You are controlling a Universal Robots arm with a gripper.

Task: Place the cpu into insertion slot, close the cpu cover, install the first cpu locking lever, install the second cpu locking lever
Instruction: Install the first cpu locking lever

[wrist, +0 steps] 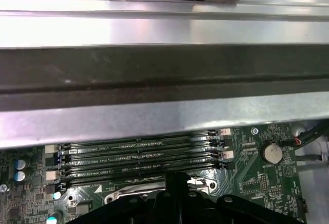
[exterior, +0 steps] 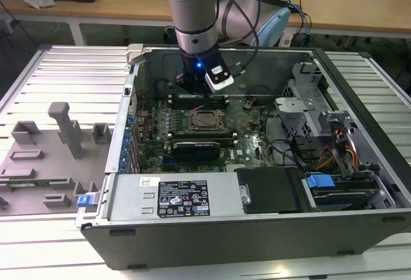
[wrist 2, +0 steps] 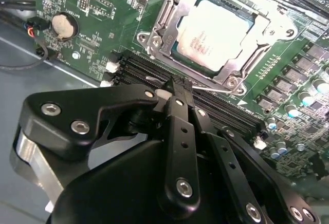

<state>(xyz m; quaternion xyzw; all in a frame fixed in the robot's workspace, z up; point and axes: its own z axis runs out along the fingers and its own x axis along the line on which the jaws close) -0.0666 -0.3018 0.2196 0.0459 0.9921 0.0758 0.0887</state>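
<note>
An open computer case (exterior: 257,222) lies on its side on the slatted counter (exterior: 58,74), its motherboard (exterior: 250,140) facing up. The arm reaches down into the case near its far wall, and the gripper (wrist 2: 177,86) hangs just above the board with its fingers (wrist 2: 181,131) drawn together into a narrow point; nothing is between them.

The cpu (wrist 2: 213,33) sits flat in the insertion slot (wrist 2: 181,58) near the middle of the motherboard, its pale metal top facing up. It is square, so it has no clear long axis; its edges run parallel to the socket's sides. The cpu cover (wrist 2: 259,31) lies down around the chip, its window framing the metal top. A thin wire lever (wrist 2: 213,89) runs along the socket edge nearest the gripper, just beside the fingertips, and stands partly raised off the frame, so it is not latched.

Between the socket and the case's far wall run the long black memory slots (wrist: 139,154), parallel to that wall. A round coin battery (wrist 2: 64,25) sits on the board off to one side of the socket. On the counter at the exterior view's left rests a grey moulded fixture tray (exterior: 45,158).
</note>
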